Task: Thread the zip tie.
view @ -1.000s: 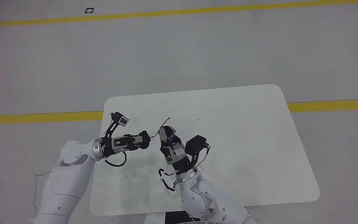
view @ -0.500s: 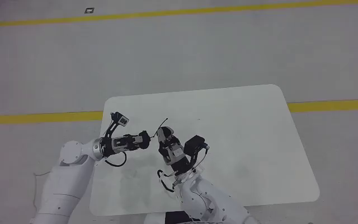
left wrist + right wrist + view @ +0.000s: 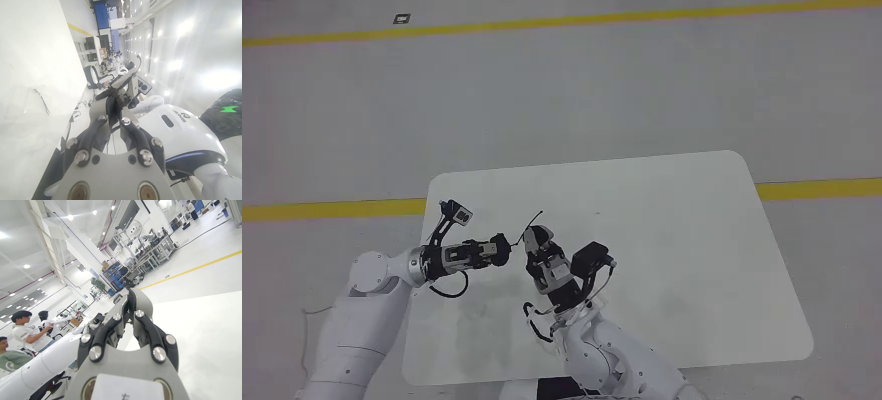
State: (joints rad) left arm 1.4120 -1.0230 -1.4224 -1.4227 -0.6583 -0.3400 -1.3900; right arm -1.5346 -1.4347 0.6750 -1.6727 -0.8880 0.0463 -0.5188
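The thin black zip tie [image 3: 534, 221] is held in the air above the near left part of the white worktop [image 3: 672, 230], between the two hands, which meet tip to tip there. Seen from the top, it runs as a slanted line from the point where the hands meet, up and away from the robot, and its free end hangs over bare worktop. The right hand [image 3: 532, 238] points away from the robot's body. Its fingers are pressed together, and in its own wrist view a small dark piece sits right at the closed tips [image 3: 130, 292], with the room and floor beyond and the worktop [image 3: 198, 323] off to the right. From the left wrist view the same right hand [image 3: 130, 73] is seen farther off, and the zip tie [image 3: 139, 60] rises past its fingertips as a slim curved strip, so this hand is clamped on the tie. The left hand [image 3: 504, 249] comes in from the robot's left, pointing across at the right hand. Its fingers are together too, dark pads touching [image 3: 113, 106], and its tips lie just beside the lower end of the tie. Whether they actually pinch the tie I cannot tell, because that spot is too dark and too small to make out.
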